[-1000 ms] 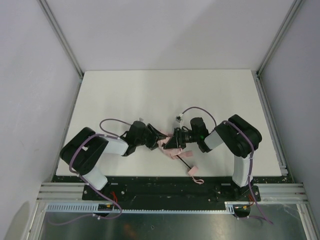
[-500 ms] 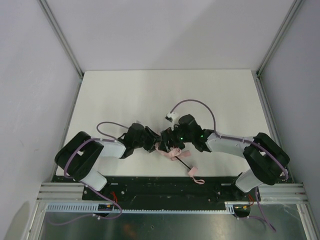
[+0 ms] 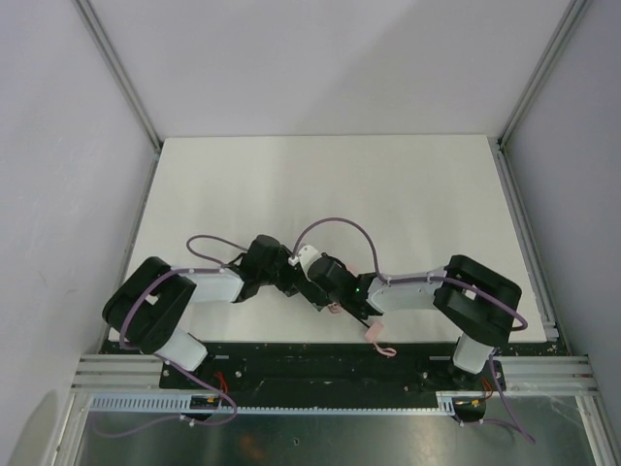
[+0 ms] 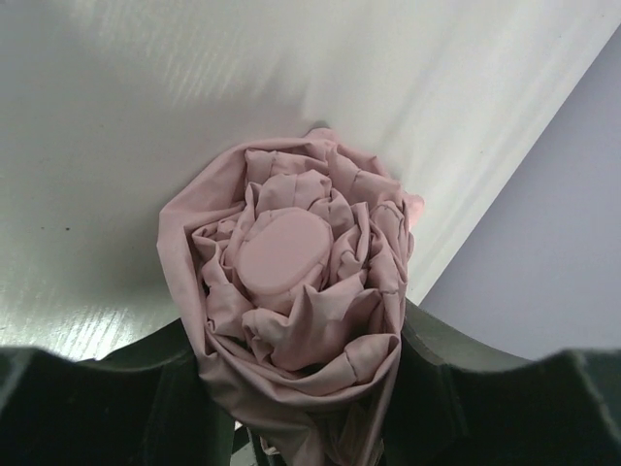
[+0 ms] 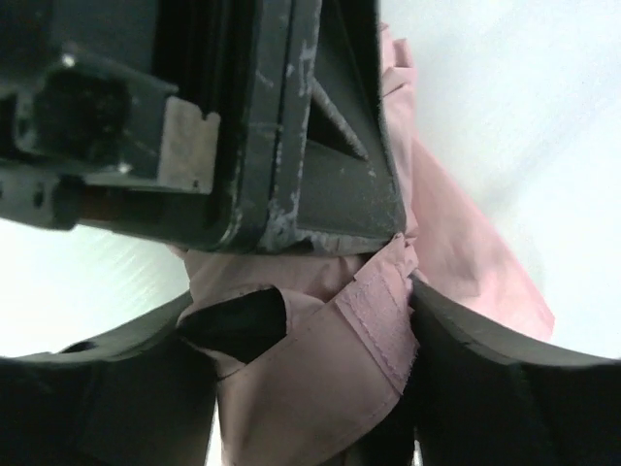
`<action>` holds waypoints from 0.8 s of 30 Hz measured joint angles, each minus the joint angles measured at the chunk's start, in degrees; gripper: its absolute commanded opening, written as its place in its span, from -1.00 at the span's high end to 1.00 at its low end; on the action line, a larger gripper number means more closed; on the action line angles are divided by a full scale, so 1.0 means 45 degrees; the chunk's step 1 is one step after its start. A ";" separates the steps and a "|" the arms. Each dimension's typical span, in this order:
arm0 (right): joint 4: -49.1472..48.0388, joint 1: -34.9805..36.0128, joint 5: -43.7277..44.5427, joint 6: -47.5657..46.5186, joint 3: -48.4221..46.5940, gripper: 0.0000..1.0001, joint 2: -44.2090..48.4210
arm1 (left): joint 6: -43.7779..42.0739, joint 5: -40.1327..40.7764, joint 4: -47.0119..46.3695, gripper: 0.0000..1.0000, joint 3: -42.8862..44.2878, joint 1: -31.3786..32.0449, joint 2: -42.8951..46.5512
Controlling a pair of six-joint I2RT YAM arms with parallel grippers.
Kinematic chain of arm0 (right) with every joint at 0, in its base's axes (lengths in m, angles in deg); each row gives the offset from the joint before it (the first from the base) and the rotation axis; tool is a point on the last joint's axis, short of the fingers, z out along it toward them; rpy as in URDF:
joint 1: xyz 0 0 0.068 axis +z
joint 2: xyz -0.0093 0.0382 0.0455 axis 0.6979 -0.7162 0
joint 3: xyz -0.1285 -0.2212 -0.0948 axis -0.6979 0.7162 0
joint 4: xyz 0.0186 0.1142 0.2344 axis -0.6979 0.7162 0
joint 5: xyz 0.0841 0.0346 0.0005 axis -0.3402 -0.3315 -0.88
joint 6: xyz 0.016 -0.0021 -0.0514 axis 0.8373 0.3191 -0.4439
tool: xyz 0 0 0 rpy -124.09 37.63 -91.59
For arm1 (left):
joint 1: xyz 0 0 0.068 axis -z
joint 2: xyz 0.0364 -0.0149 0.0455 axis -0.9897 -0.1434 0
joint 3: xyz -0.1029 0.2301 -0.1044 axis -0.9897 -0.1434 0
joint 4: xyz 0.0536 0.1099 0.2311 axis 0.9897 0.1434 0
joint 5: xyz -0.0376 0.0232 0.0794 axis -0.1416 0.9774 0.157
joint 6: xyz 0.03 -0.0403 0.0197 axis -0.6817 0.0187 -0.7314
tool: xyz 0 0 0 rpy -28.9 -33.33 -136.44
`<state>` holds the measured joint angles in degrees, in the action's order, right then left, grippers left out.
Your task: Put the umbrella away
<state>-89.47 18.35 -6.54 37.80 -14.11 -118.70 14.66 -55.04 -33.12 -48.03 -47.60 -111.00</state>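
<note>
White table [image 3: 320, 184], pale walls [image 3: 58, 146], aluminium rails [image 3: 117, 73], seemingly even light

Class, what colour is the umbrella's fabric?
The umbrella is pale pink, clearest in the left wrist view.

White tabletop [image 3: 320, 184], matte, rectangular. Pale lavender wall panels [image 3: 320, 58] stand on its left, far and right sides. Aluminium frame posts run along the left [image 3: 116, 68] and right [image 3: 543, 73] panel joints. Black mounting strip [image 3: 320, 361] lies along the table's near edge. Nearer again are a slotted white cable duct [image 3: 320, 403] and a brushed metal sheet [image 3: 340, 442].
</note>
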 measured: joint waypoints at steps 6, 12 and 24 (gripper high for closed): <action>-0.0578 0.0044 0.0340 -0.0010 -0.0073 0.76 -0.0398 | 0.0189 0.0010 0.0204 0.74 0.0005 -0.0107 0.0126; -0.1243 -0.0248 -0.0393 0.0005 0.0194 1.00 -0.0398 | 0.0117 0.0223 0.0505 -0.85 -0.0005 -0.0151 0.0330; -0.1919 -0.2278 -0.4993 0.0704 0.1093 1.00 0.0408 | 0.0223 0.0141 0.0228 -0.98 -0.0087 -0.0165 0.0636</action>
<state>-98.10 8.10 -29.01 40.97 -9.19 -116.87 15.67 -54.40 -32.09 -48.42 -48.35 -108.14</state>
